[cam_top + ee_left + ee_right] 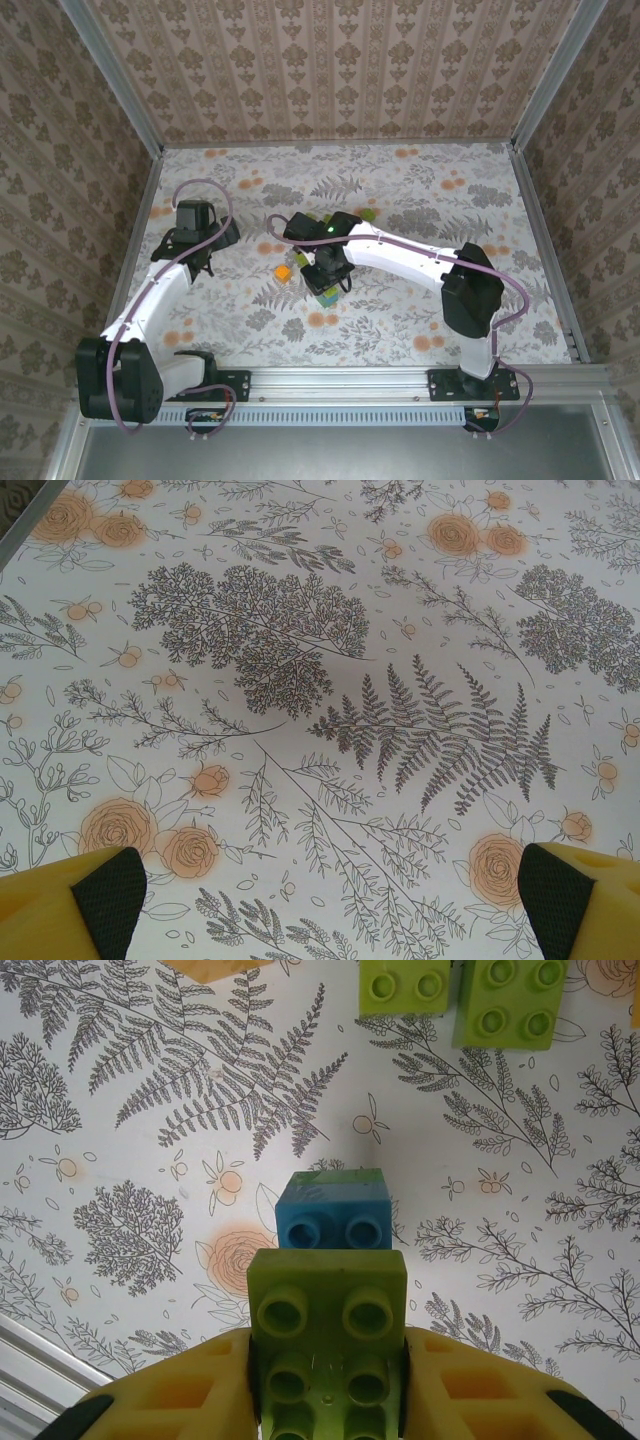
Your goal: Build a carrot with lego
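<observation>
The left claw is held wide open over the floral-printed table cover, and bare pattern is seen between its yellow, black-padded fingers. To its right, the right claw is closed narrowly on the carrot, a joined cluster of lime-green studded plastic bricks clamped between both fingers. A blue brick is fixed at the end pointing away from the claw. Ahead of the fingertips and well apart from the blue brick, two loose lime-green bricks are laid side by side. From above, a small orange brick is seen just left of the right claw, between the two claws.
</observation>
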Action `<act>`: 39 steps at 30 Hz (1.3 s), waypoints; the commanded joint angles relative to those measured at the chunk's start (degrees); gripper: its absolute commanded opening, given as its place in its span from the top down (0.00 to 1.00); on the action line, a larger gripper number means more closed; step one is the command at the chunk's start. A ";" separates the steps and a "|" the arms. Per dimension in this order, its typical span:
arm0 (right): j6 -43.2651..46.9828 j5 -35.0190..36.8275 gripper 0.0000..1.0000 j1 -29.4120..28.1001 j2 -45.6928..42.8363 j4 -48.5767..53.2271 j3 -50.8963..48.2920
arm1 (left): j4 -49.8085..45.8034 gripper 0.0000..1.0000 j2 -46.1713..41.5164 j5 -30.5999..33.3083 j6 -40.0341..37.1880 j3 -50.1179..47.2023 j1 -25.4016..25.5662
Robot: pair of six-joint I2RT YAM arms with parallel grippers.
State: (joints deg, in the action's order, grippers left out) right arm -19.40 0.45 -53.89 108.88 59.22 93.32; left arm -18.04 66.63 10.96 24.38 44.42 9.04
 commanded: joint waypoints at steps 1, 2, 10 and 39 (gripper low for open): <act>0.95 0.23 0.66 0.06 2.25 3.11 0.46 | -1.82 0.01 -0.19 1.08 -1.09 1.42 0.26; 0.90 0.17 0.66 0.10 2.13 3.12 0.59 | -1.82 0.01 -0.19 1.11 -1.11 1.39 0.27; 0.85 -0.82 0.66 0.46 0.85 2.92 0.79 | -1.77 0.01 -0.18 1.02 -1.15 1.54 0.28; 2.70 -5.45 0.65 2.22 1.49 2.46 2.29 | -1.91 0.01 0.00 1.01 -1.20 1.71 0.32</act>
State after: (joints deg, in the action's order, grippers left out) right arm -17.72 -3.38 -51.99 108.90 59.64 93.69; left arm -18.04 66.65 10.96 24.21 44.45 9.04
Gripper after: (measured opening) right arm 0.356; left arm 0.986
